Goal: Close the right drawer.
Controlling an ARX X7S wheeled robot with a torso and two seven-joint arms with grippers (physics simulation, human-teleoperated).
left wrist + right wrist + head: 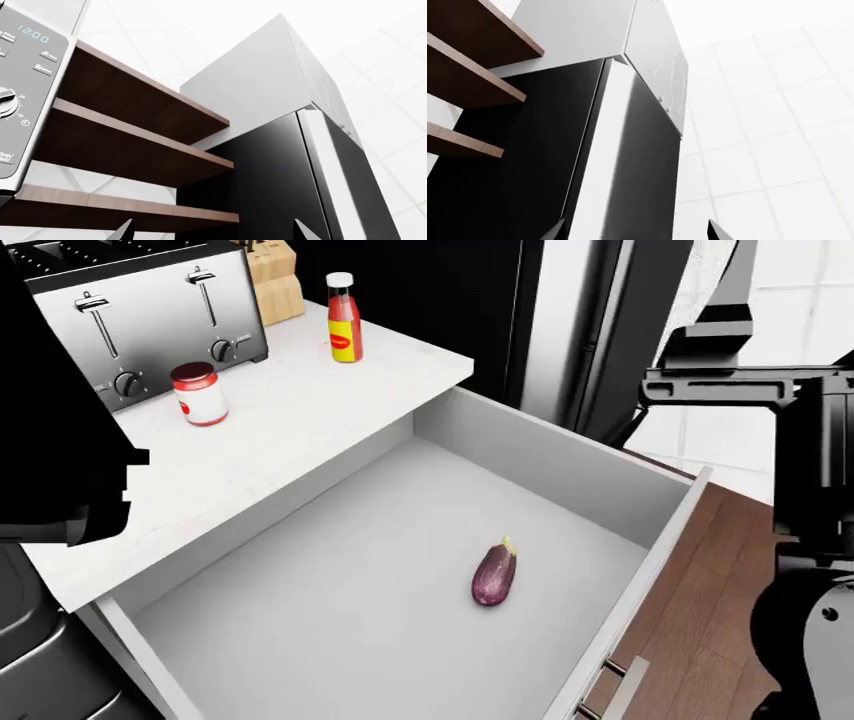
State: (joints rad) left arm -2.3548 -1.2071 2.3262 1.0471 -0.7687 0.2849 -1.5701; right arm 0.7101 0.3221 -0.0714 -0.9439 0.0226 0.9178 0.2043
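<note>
The right drawer [651, 575] stands pulled wide open below the counter in the head view, pale grey inside. Its white front panel faces the wooden floor, with the bar handle [622, 687] at the lower edge of the view. A purple eggplant [494, 575] lies on the drawer floor. My left gripper [215, 235] is open and empty, pointing up at shelves and a fridge. My right gripper [636, 234] is open and empty too, pointing up at the fridge. My right arm [747, 385] is raised beyond the drawer's far right corner. My left arm [54, 440] is a dark shape at the left.
On the white counter [294, 430] stand a toaster [134, 320], a red-lidded jar [199, 393], a ketchup bottle [344, 318] and a knife block [274, 280]. A black fridge [587, 330] stands behind the drawer. Wooden shelves [133, 130] and a microwave [27, 75] are overhead.
</note>
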